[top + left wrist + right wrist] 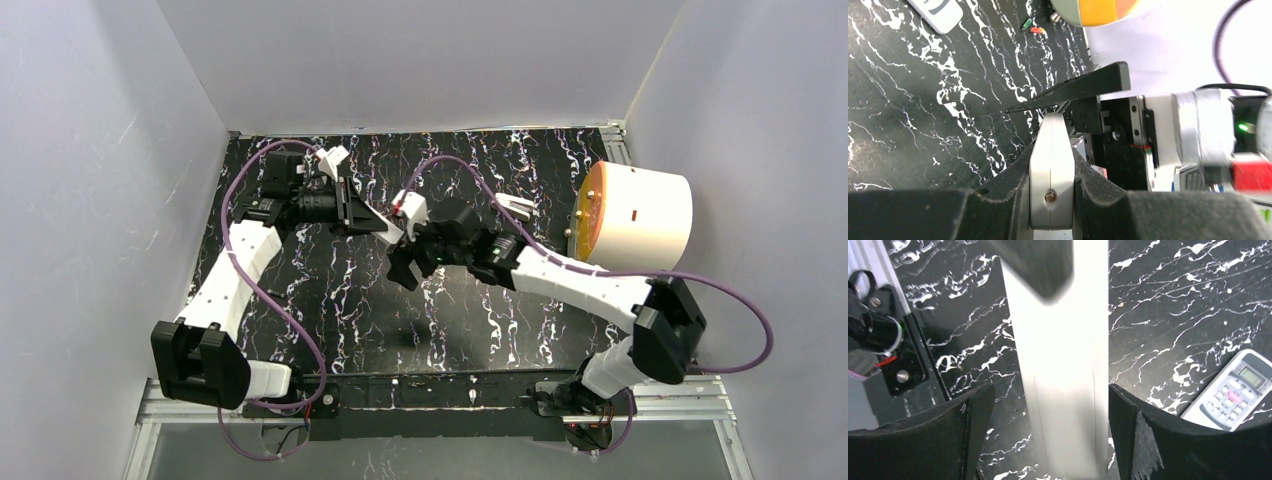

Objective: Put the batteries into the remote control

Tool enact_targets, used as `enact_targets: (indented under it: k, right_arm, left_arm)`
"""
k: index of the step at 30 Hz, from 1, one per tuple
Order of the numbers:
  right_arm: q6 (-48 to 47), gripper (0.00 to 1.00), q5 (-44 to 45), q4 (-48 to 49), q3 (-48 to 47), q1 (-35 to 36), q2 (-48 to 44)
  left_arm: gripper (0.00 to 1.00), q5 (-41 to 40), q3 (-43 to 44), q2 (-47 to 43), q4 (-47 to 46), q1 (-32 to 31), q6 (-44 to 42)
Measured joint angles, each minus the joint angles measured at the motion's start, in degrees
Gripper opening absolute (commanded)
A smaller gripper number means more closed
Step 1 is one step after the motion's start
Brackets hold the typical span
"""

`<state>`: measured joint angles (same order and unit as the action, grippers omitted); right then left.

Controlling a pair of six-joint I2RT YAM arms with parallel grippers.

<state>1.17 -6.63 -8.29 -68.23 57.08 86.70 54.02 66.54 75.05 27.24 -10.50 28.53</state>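
A white remote control [1063,380] hangs above the black marbled table between the two arms. My left gripper [1053,150] is shut on it, and there it shows edge-on with a small screw [1050,196] in its end. In the right wrist view its plain back runs lengthwise between the fingers of my right gripper [1048,390], which stands open around it, with a gap on the left side. In the top view both grippers [375,222] [400,255] meet at mid table. Two tiny batteries [1037,30], one greenish and one red, lie far off by the orange-faced drum.
A second remote [1230,390], buttons and screen facing up, lies flat on the table [340,320] to the right of the grippers. A big white drum with an orange face [640,215] stands at the right edge. White walls enclose three sides.
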Motion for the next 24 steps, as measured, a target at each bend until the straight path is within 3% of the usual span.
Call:
enact_targets:
  k: [6,13,20,24]
  right_arm:
    - [15.34,0.93,-3.1,14.78,10.43,-6.08,-8.57]
    - [39.85,0.94,-2.51,35.5,19.71,-13.22,-15.52]
    - [57.88,0.91,-6.75,44.35,20.74,-14.32,-11.72]
    - [67.38,0.83,-9.27,51.8,20.85,-14.27,-7.13]
  left_arm:
    - [0.0,5.81,1.75,1.6,-3.32,2.97,1.64]
    - [0.0,11.91,-1.01,0.9,-15.52,5.55,12.61]
    - [0.0,14.25,-3.43,-0.02,-26.47,6.45,23.04]
    - [0.0,14.6,-3.43,-0.63,-28.63,6.43,25.42]
